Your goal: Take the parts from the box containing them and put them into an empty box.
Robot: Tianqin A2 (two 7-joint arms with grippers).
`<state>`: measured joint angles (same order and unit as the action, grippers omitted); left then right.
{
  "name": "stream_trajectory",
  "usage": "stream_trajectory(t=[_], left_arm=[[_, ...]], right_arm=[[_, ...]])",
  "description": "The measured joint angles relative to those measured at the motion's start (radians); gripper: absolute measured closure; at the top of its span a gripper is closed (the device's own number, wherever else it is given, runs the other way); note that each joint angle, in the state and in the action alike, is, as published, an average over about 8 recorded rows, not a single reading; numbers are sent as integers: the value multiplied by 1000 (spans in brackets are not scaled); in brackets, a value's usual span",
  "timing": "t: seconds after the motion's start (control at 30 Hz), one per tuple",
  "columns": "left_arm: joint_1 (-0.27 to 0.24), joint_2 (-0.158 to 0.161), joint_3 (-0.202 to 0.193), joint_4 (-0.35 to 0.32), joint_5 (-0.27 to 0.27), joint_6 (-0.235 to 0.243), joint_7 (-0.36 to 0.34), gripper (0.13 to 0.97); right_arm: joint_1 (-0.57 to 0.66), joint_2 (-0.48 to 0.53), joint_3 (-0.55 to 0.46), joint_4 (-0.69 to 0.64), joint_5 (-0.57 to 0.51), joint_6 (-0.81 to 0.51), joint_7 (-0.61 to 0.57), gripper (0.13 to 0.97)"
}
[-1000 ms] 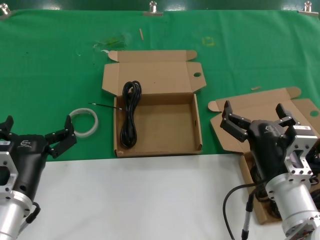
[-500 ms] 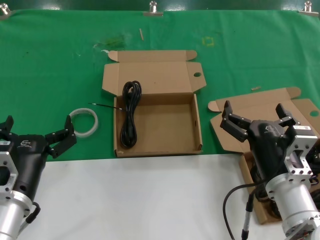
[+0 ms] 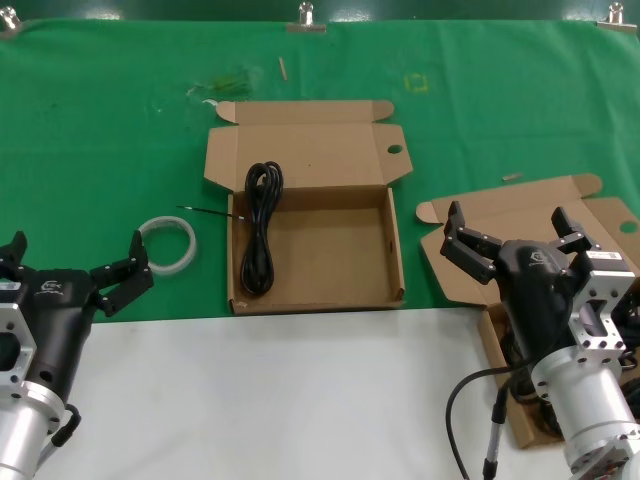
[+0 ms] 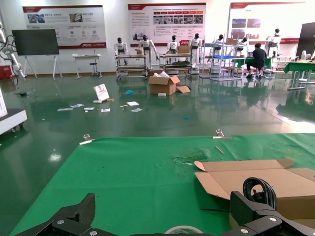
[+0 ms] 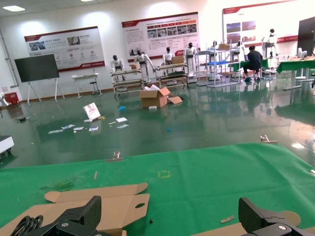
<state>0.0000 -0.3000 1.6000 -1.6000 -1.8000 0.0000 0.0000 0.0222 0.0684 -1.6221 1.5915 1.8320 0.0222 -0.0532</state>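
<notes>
The nearly square brown box (image 3: 330,255) lies open at the table's middle. One folded black cable (image 3: 259,230) lies along its left wall; it also shows in the left wrist view (image 4: 258,189). Its lid (image 3: 305,150) has a small round hole (image 3: 394,150). The wider-lidded box (image 3: 520,235) sits at the right, its tray and contents mostly hidden under my right arm. My right gripper (image 3: 510,222) is open and empty above that box's lid. My left gripper (image 3: 72,258) is open and empty at the front left, beside the white ring (image 3: 167,243).
The black cable's thin end sticks out over the square box's left wall toward the ring. Small scraps (image 3: 282,67) lie on the green cloth (image 3: 100,130) at the back. A white surface (image 3: 280,390) covers the front. Clips (image 3: 306,15) hold the cloth's far edge.
</notes>
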Motion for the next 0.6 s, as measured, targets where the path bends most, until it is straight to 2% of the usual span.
stream_trajectory(t=[0.6], left_arm=[[0,0,0,0,0,0,0,132]], right_arm=[[0,0,0,0,0,0,0,129]])
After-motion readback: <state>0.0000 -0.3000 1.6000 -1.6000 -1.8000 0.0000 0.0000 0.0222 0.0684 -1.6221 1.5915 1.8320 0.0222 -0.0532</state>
